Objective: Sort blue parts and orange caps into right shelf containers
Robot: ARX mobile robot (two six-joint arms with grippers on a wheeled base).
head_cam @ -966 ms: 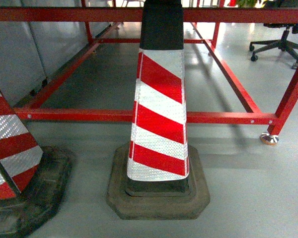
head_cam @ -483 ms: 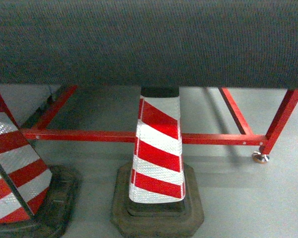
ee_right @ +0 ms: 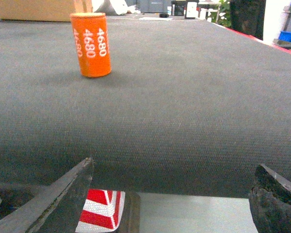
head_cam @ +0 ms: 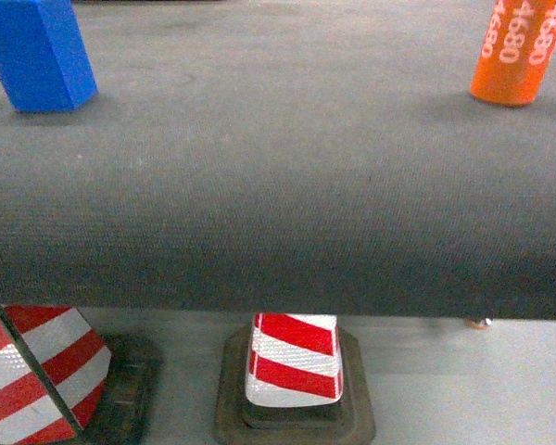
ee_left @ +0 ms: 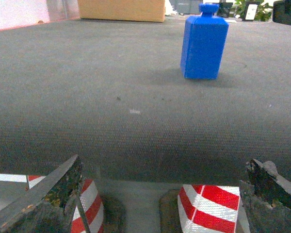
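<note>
Nearest: left gripper and right gripper, jaws spread wide, holding nothing. Just beyond, striped cones below the grey table edge. Farther: blue part upright left; orange cap, seemingly marked "4680", upright right.

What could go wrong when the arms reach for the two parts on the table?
The blue part and the orange cap both stand upright, so a finger could tip either over, and the round cap might roll on the grey table. Both open grippers, left and right, sit low at its near edge and could catch it.
</note>
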